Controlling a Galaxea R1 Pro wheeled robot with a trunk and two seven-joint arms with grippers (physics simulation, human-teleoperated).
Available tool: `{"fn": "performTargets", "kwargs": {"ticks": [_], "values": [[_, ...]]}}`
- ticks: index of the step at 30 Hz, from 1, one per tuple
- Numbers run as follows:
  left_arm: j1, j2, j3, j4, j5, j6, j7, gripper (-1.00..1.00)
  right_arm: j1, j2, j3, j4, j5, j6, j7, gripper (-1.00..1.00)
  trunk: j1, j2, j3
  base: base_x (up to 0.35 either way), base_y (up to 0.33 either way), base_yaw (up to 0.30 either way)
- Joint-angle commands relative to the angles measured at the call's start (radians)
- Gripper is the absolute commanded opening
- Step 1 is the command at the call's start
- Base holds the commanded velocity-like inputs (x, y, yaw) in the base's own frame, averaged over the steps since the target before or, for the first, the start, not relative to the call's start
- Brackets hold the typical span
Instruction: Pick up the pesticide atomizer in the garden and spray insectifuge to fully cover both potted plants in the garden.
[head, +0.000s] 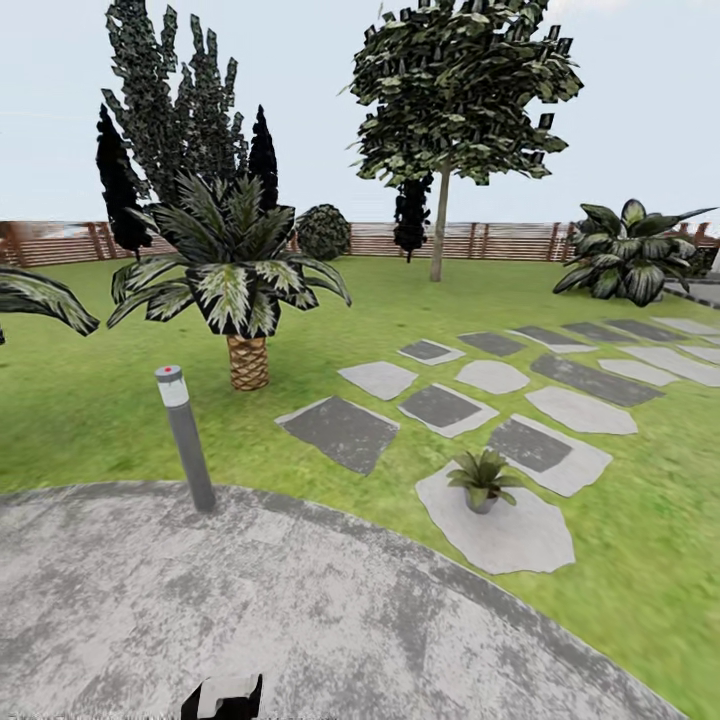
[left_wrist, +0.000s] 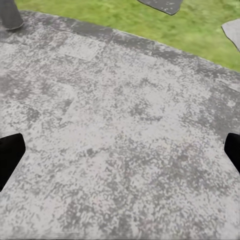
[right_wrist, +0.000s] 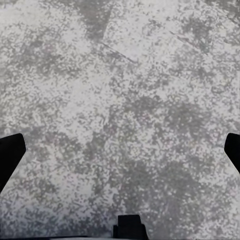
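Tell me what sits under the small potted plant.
The potted plant stands in its grey pot on a pale stepping stone set in the lawn. The stone beneath the pot is mostly bare.

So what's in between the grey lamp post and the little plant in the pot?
In the head view, between the grey post and the potted plant lie green lawn and one dark stepping stone. Nothing else stands there.

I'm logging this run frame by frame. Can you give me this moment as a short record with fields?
setting: garden lawn, wooden fence behind
underfoot: grey paved patio
potted plant: one, on a light stepping stone
post: grey bollard light at the patio edge
left gripper: open, empty, over paving
right gripper: open, empty, over paving
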Motion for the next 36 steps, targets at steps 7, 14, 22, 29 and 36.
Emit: {"fn": "performTargets", "kwargs": {"ticks": [7,14,22,29,36], "values": [[-0.001,0.000,0.000,0.001,0.006,-0.003,-0.001,1.00,0.000,-0.001,-0.001,-0.001,0.000,0.000,0.000,1.00,0.000,-0.001,-0.005,0.000,0.000,0.255],[-0.001,0.000,0.000,0.001,0.006,-0.003,-0.001,1.00,0.000,0.000,-0.001,-0.001,0.000,0.000,0.000,1.00,0.000,-0.001,-0.008,0.000,0.000,0.255],[0.000,0.000,0.000,0.001,0.006,-0.003,-0.001,1.00,0.000,0.000,0.000,-0.001,-0.001,0.000,-0.001,1.00,0.000,-0.001,-0.012,0.000,0.000,0.255],[0.001,0.000,0.000,0.001,0.006,-0.003,-0.001,1.00,0.000,0.000,0.001,-0.001,0.002,0.000,-0.002,1.00,0.000,-0.001,-0.014,0.000,0.000,0.272],[0.001,0.000,0.000,0.001,0.006,-0.003,-0.001,1.00,0.000,-0.001,0.001,-0.001,0.001,0.001,-0.003,1.00,0.000,-0.001,-0.015,0.000,0.000,0.288]]}}
